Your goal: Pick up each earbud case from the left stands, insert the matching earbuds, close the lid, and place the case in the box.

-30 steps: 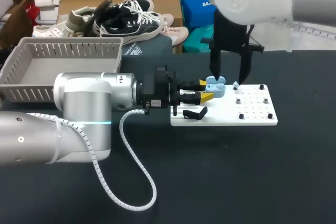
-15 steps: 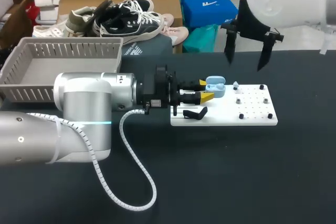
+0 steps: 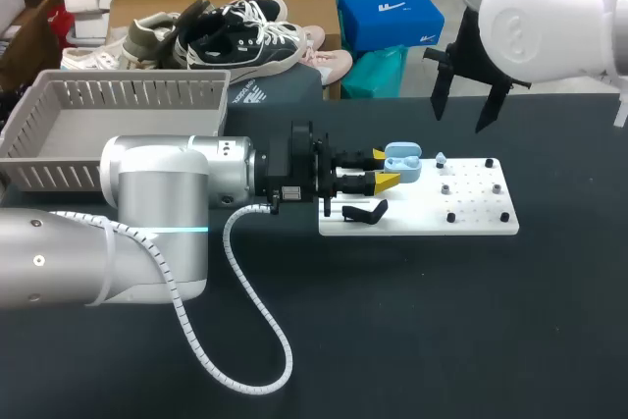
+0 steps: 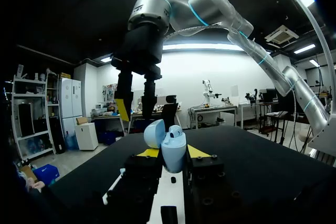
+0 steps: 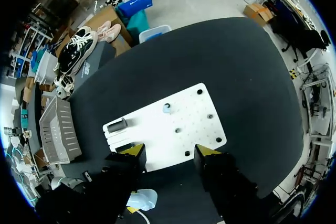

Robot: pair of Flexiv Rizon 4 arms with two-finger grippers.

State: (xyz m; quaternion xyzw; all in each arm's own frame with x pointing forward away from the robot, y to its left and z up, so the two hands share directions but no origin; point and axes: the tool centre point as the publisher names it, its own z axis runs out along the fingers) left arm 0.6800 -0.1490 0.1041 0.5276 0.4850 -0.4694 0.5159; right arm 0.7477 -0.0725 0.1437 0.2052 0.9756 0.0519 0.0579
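A light blue earbud case (image 3: 402, 162) with its lid up sits over the left end of the white board (image 3: 471, 215). My left gripper (image 3: 385, 172) is shut on it from both sides. In the left wrist view the case (image 4: 173, 149) stands upright between the yellow tips (image 4: 198, 151). My right gripper (image 3: 469, 110) hangs open and empty, high above the table's back edge, beyond the board. Seen from the right wrist, its fingers (image 5: 210, 155) straddle the board (image 5: 195, 141) far below, and the case (image 5: 142, 201) shows by the left arm. A small light blue earbud (image 3: 441, 158) rests on the board.
A black stand (image 3: 365, 211) lies at the board's left front. Several black pegs (image 3: 451, 216) dot its right half. A grey slatted basket (image 3: 59, 176) stands at the table's back left, behind my left arm. A white coiled cable (image 3: 245, 340) loops on the black tabletop.
My right gripper has moved away from the case, back and to the right. The left gripper and case have not moved.
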